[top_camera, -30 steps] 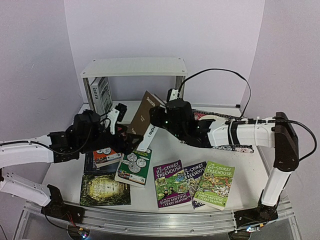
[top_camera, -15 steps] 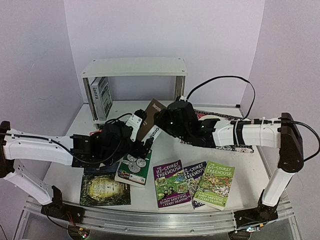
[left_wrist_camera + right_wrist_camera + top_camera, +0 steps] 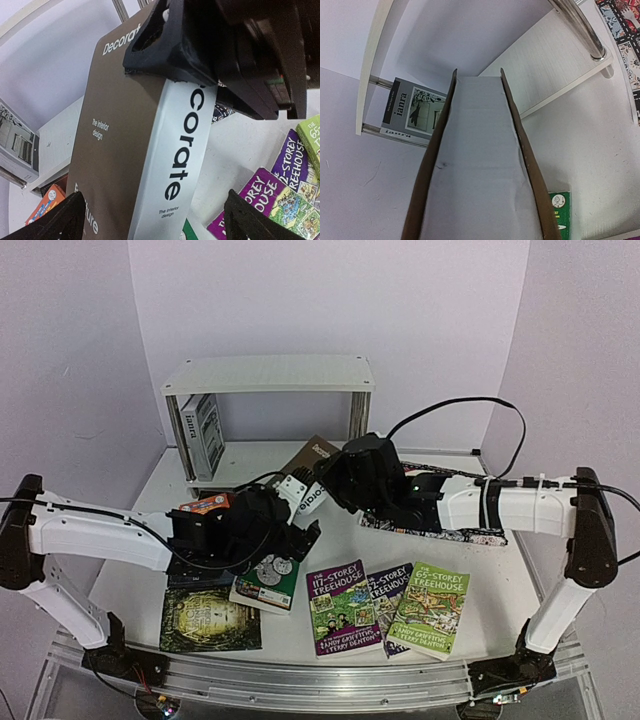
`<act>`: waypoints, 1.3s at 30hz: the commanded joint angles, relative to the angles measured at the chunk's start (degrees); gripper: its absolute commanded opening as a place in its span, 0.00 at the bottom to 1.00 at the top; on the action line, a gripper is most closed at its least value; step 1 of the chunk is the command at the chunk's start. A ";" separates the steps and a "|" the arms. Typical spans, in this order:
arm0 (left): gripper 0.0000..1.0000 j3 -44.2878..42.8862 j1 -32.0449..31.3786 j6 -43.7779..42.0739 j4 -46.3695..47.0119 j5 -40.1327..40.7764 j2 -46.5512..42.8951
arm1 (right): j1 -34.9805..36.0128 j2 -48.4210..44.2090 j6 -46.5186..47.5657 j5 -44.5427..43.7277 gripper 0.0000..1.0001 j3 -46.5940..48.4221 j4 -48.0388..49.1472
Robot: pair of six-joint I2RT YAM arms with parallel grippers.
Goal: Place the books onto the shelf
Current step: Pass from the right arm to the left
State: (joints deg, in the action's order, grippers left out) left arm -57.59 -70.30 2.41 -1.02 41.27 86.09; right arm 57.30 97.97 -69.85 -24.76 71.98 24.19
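ok, nearest the arm bases five books lie flat on the desk (image 3: 135, 585): a dark book (image 3: 210, 618), a green paperback (image 3: 268, 580) with coins on its cover, then the purple 117-storey treehouse (image 3: 343, 606), a blue treehouse book (image 3: 390, 590) partly under its neighbours, and the green 65-storey treehouse (image 3: 430, 610). just behind them the left arm reaches across from the left, and an orange book (image 3: 205, 505) peeks out beside it. the left tool (image 3: 154, 210) is released, fingers spread wide on either side of the lower end of the brown book (image 3: 117, 150), white spine reading "decorate"; cannot tell if the pads touch it. the brown book stands tilted in the middle of the desk, its lower end hidden behind the left tool in the top view. the right tool (image 3: 325, 485) is clenched on the brown book's top end, grasping it from the right. a patterned mat (image 3: 622, 35) lies under the right arm. farthest back is the shelf (image 3: 268, 373), white boards on chrome posts, with a grey-and-white book (image 3: 203, 430) upright at the left end of the lower tier. the brown book is in front of the shelf, not on it.
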 commanded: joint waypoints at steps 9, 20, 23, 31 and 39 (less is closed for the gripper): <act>0.78 -9.20 -2.73 -1.35 -5.91 24.45 9.81 | 0.20 -3.39 -5.62 -0.25 0.29 -0.94 -0.40; 0.39 -6.17 -2.00 3.32 -5.95 22.16 5.77 | 0.20 -6.09 -4.92 -4.00 0.54 -3.22 -0.60; 0.33 -4.19 -1.01 5.10 -5.84 18.68 2.06 | 0.14 -8.83 -2.91 -8.34 0.62 -5.40 -0.64; 0.33 -0.33 1.78 7.87 -5.87 15.31 -4.89 | -0.11 -15.69 10.50 -14.51 0.72 -7.28 -0.79; 0.33 2.90 5.79 13.96 -2.28 -0.58 -14.91 | -0.26 -22.36 42.53 -5.17 0.89 -7.72 -6.36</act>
State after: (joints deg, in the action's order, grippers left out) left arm -55.72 -66.05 12.23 -7.71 49.06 76.88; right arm 57.12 79.19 -45.86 -34.19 63.68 22.05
